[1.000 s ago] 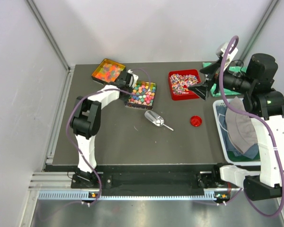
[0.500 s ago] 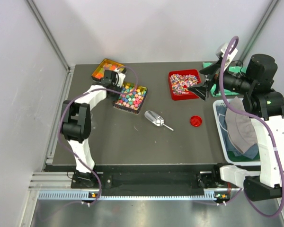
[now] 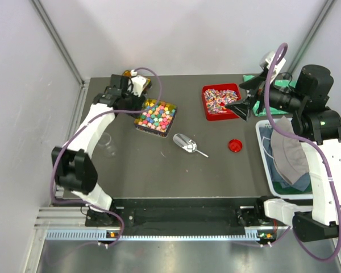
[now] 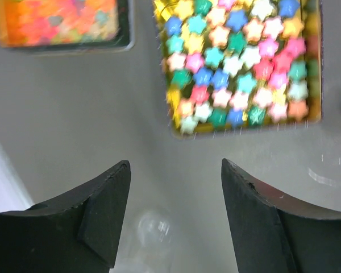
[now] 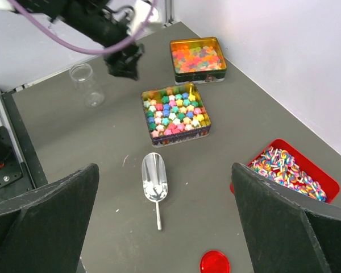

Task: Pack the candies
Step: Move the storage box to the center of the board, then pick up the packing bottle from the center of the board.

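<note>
Currently the left gripper (image 4: 176,176) is hovering over the bench's far-left corner, jaws apart and gripping nothing. The candies (image 3: 156,115) are lying in their tin (image 5: 179,135) nearby. The right gripper (image 5: 165,168) is hanging wide open, empty.

left arm (image 3: 85,136): base at the near left edge, elbow folded out to the left, forearm running up and to the right toward the far left side, wrist at the far end of the reach. left hand (image 4: 176,170) points downward, its two black fingers (image 4: 96,210) parted with a clear gap, nothing between them, nothing held

right arm (image 3: 321,142): base at the near right corner, standing tall on the right side, lower link near upright, top section turned to the left. right hand (image 3: 243,96) is held high, aimed left and down, fingers spread very wide, empty
</note>
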Controlling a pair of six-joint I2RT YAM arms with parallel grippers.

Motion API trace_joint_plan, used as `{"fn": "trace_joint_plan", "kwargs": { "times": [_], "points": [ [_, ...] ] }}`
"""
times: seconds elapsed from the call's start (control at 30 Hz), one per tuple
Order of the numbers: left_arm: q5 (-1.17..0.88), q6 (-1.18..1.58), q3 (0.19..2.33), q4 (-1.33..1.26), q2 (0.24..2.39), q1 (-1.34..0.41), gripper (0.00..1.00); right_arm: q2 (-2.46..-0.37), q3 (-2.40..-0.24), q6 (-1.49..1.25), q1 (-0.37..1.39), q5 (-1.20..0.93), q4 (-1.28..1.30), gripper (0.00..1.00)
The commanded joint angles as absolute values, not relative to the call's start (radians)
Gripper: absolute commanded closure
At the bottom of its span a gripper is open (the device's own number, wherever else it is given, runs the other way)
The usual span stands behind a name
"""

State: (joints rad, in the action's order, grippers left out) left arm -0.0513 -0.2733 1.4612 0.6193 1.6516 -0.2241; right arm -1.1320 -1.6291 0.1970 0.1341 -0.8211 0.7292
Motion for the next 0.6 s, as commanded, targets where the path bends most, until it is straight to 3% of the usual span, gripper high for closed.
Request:
{"fn": "trace_joint_plan", "kwargs": {
  "times": [0.0, 0.33, 0.57],
  "points": [
    [-0.009, -0.34, 1.48, 0.797, 1.481, -0.181, 0.31, -1.111, -1.628, 0.184, 0.118, -0.861, 0.68, 0.01],
    [-0.048, -0.406, 1.319, 0.996, 1.267, -0.029, 0.37, -1.117, -1.621, 0.156, 0.12, -0.891, 0.654, 0.01],
    [-0.04, -0.431, 1.238, 0.983, 1.261, 0.034, 0.31, -1.103, -1.608, 0.161, 0.12, -0.885, 0.657, 0.01]
  ]
}}
